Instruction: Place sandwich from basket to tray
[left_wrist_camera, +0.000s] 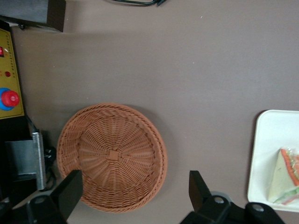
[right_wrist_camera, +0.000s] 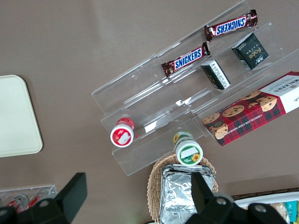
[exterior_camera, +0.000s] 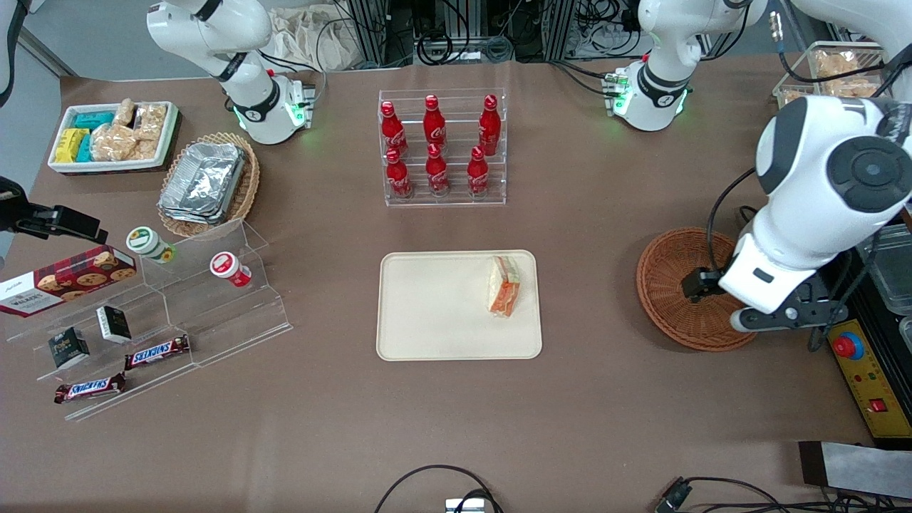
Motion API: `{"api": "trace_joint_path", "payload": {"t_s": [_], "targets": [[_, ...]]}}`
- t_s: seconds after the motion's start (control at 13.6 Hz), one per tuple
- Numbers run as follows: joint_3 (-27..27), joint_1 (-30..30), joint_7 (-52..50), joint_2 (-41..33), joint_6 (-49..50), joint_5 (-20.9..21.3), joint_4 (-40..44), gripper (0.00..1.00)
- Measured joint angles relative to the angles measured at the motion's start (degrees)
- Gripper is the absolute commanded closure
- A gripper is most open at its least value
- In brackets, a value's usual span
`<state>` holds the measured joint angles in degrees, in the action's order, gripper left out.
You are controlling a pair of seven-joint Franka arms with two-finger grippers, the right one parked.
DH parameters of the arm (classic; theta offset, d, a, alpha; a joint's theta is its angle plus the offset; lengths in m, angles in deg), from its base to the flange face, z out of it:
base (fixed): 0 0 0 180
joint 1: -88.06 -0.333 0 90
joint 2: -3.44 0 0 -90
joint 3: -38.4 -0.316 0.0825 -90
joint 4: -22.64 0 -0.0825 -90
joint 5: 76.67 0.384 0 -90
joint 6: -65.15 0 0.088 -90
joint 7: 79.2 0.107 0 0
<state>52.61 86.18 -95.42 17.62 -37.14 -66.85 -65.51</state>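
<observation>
Lying on the flat beige-cream rectangular plastic tray (exterior_camera: 442, 313), the small triangular plastic-wrapped sandwich (exterior_camera: 504, 286) of pale white bread rests near the tray edge that faces the working arm's end of the table, its orange and green filling showing along one edge. It appears too in the left wrist view (left_wrist_camera: 286, 177), on the tray's rounded corner (left_wrist_camera: 266, 140). Well apart from the tray, toward the working arm's end of the table, sits the round reddish-brown woven wicker basket (exterior_camera: 670, 271), shallow and with nothing in it (left_wrist_camera: 112, 156). The left arm's gripper (left_wrist_camera: 135, 196) hangs above the basket, released, its two black fingers (left_wrist_camera: 70, 189) spread wide and holding nothing; in the front view the white arm covers part of the basket and the gripper's dark tip (exterior_camera: 698, 283) shows over the weave. A clear acrylic rack of red cola bottles (exterior_camera: 442, 146) stands farther from the front camera than the tray. Toward the parked arm's end are a clear stepped display (exterior_camera: 178, 313) with Snickers bars (exterior_camera: 157, 351) and a lighter tan oval wicker basket of silver foil containers (exterior_camera: 206, 184)
</observation>
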Motion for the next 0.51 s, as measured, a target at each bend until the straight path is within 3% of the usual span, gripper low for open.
{"api": "trace_joint_path", "payload": {"t_s": [0.29, 0.51], "targets": [[-4.86, 0.05, 8.79, -3.72, 1.38, -4.70, -0.87, 0.00], [-8.19, 0.52, 13.83, -6.59, 4.61, -5.80, -0.96, 0.00]]}}
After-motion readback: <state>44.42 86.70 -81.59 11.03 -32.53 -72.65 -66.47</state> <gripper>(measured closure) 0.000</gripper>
